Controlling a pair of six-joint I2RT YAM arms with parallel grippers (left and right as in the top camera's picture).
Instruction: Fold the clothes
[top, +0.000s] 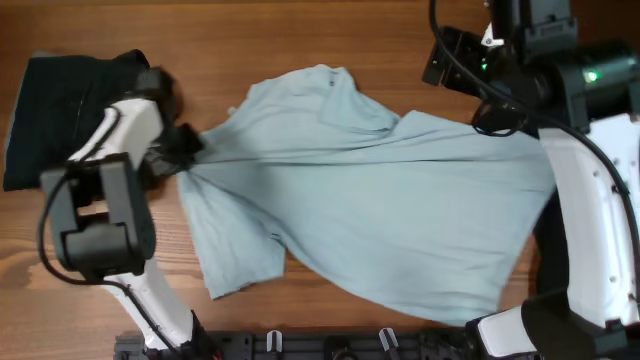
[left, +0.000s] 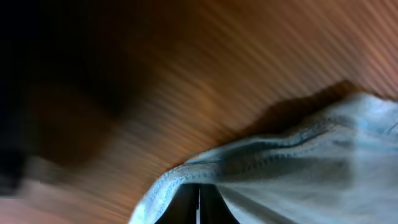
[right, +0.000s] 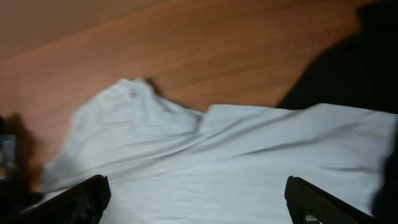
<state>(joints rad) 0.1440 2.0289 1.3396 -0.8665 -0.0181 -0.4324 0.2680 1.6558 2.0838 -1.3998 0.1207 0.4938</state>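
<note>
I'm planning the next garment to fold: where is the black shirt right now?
In the overhead view the black shirt lies folded at the upper left, partly hidden by the left arm, left of the aqua T-shirt.

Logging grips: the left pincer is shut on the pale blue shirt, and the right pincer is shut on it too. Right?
Not quite. The left pincer is shut on the pale blue shirt, but the right pincer is open, its jaws wide apart above the cloth, holding nothing. The right wrist view shows it.
</note>
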